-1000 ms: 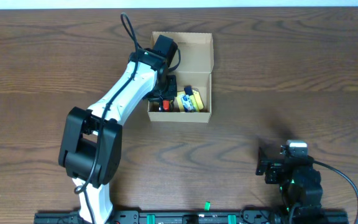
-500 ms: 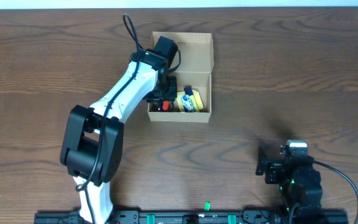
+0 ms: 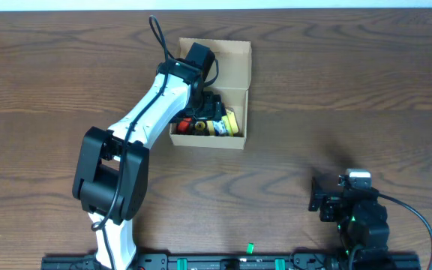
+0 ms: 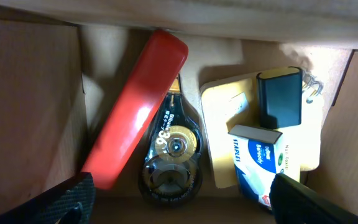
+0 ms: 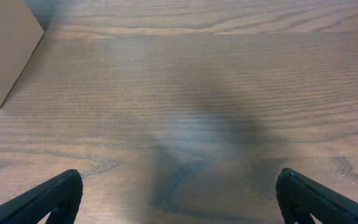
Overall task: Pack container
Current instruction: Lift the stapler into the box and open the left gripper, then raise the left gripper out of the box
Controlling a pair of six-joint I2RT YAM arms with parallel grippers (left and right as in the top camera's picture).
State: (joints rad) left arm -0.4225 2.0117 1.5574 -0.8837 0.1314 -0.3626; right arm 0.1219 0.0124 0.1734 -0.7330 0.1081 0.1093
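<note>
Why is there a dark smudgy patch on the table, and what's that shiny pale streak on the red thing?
Right wrist view: the patch is a soft, blurry-edged shadow on the table; left wrist view: the streak is light glaring off the glossy red stapler.

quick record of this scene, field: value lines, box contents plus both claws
box: tan cardboard, lid flap open, on table
contents: red stapler, correction tape, yellow pad, black item on the pad, staples box
left claw: open, over the contents, holding nothing
right claw: open, over bare table, away from box
</note>
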